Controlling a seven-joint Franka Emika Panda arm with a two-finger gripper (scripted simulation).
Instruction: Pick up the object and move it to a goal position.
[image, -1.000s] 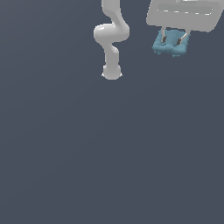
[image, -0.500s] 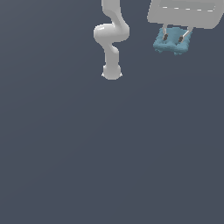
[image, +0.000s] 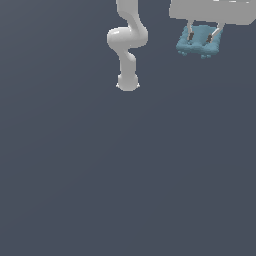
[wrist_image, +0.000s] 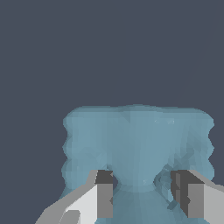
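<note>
The object is a flat teal-blue block (image: 199, 46) with rounded corners, near the top of the exterior view on its right side. My white gripper (image: 201, 38) comes down on it from above, and its two fingers (image: 190, 33) clamp the block between them. In the wrist view the block (wrist_image: 138, 140) fills the space between the two dark pads (wrist_image: 104, 192), which press on its narrower middle part; the gripper (wrist_image: 142, 191) is shut on it. No goal marker shows in either view.
The arm's white base and lower links (image: 127, 80) stand at the top centre of the exterior view, to the block's left. A plain dark grey floor (image: 125, 175) spreads all around.
The gripper with the block in it has drifted slightly upward and to the exterior view's right. The grip has not changed.
</note>
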